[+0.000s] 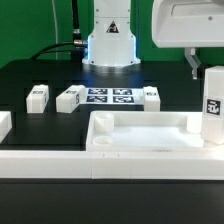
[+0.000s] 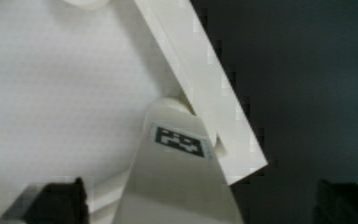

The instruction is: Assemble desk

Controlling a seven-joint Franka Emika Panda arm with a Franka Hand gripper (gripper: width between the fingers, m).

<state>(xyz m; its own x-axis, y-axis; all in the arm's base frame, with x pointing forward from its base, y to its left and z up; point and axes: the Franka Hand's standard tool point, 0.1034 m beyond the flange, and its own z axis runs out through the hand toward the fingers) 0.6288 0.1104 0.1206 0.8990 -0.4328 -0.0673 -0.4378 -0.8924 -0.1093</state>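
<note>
white leg point(image 1: 212, 108) stands upright at the desk slab's point(image 1: 140, 150) corner, with the hand point(image 2: 197, 198) spread open around it.

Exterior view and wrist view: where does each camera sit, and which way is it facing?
Exterior view: off the arm, low beside the table, facing the robot base across the desk slab; the base and gripper show.
Wrist view: on the wrist, looking down past its fingertips at the slab.
Shared: the slab and the tagged leg.
</note>
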